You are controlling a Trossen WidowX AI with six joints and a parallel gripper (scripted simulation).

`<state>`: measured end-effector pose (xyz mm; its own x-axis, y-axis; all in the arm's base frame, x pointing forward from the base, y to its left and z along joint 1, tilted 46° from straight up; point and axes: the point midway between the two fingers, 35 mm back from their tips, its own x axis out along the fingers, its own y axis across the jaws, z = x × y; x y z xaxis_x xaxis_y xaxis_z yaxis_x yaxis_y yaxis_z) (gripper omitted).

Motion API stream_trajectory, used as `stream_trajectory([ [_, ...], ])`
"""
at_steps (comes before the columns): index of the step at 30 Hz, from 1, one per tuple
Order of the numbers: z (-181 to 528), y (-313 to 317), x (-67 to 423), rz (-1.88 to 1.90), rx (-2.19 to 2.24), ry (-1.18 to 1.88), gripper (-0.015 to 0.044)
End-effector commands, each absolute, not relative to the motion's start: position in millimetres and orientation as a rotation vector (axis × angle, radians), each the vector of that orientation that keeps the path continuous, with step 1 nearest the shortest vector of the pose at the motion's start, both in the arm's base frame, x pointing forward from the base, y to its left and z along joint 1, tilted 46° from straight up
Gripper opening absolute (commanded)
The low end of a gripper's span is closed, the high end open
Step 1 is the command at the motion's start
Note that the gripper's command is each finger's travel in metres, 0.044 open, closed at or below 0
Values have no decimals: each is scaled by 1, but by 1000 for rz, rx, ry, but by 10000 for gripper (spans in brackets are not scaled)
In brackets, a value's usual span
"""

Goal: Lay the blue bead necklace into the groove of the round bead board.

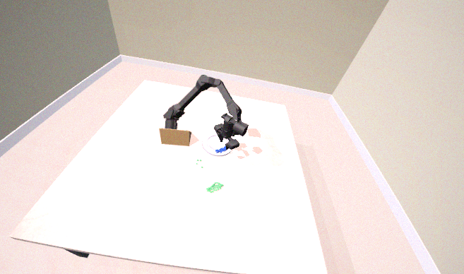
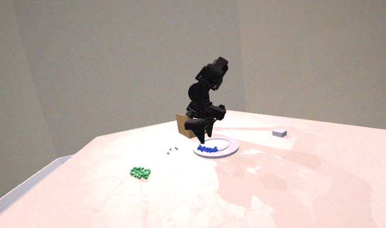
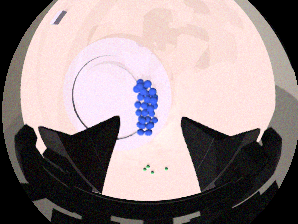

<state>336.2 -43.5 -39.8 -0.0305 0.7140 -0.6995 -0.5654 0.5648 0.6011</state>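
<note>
Blue bead necklace (image 3: 145, 106) lies bunched on the near rim of the round bead board (image 2: 232, 148), over its groove. The gripper (image 2: 205, 136) hovers above, fingers spread and empty, apparently after release.

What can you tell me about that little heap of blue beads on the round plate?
The blue necklace is a string of small, glossy round beads, bunched into a short, thick clump rather than spread out. It rests on the round white bead board, along one side near the rim, covering only a short stretch of the circular groove. The gripper hangs just above with its fingers apart, not touching the beads. Nothing else touches them.
</note>
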Motion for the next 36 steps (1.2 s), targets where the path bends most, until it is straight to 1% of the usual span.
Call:
stream_trajectory([
  [1, -45, -40, 336, 1037, 137, 1222, 310],
  [29, -67, -16, 335, 1038, 138, 1222, 310],
  [36, -66, -18, 335, 1040, 132, 1223, 126],
])
